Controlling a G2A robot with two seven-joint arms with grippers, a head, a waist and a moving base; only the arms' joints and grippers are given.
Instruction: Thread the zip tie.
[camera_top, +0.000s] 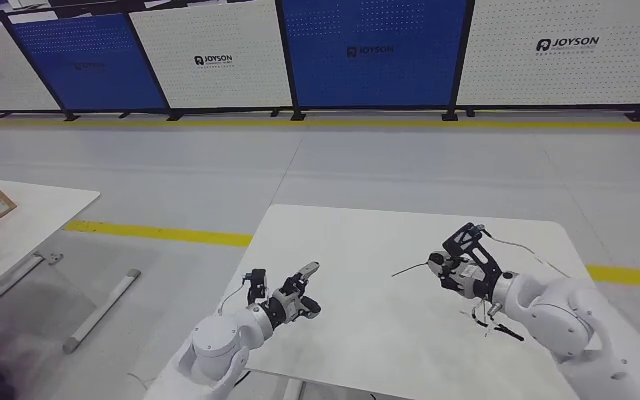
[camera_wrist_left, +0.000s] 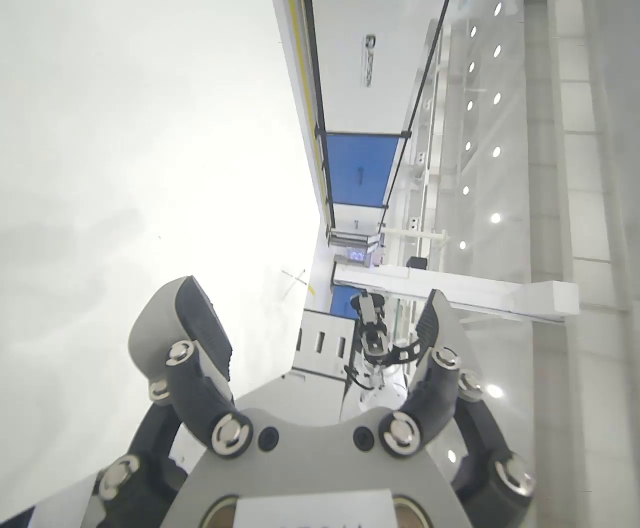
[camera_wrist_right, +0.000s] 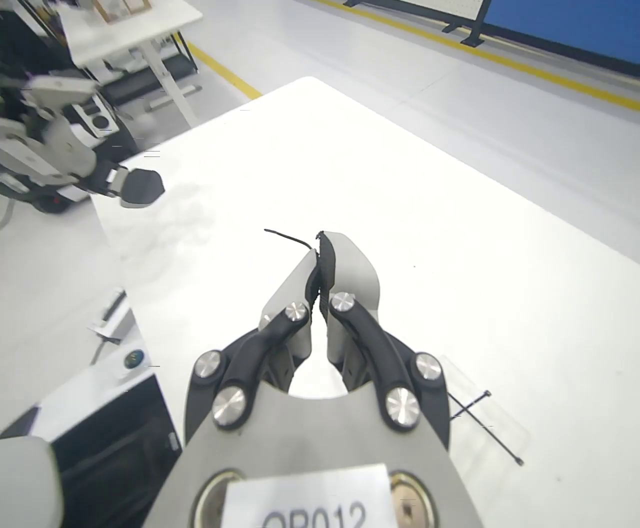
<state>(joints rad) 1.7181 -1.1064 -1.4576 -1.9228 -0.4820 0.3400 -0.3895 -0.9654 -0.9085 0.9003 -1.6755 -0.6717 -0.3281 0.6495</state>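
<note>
Works above the white table (camera_top: 380, 300): left gripper (camera_wrist_left: 312, 300) spread wide and empty, right gripper (camera_wrist_right: 320, 250) pinched tight on the black zip tie (camera_wrist_right: 287, 237), tail jutting out past the tips. Seems held, not yet threaded; next calls for closing the gap and catching that tail.

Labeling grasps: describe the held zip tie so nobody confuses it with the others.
Over the white table, find the right gripper, shut. The zip tie is the thin black strand poking from its fingertips; the other ties lie crossed on the table beside that arm.
</note>
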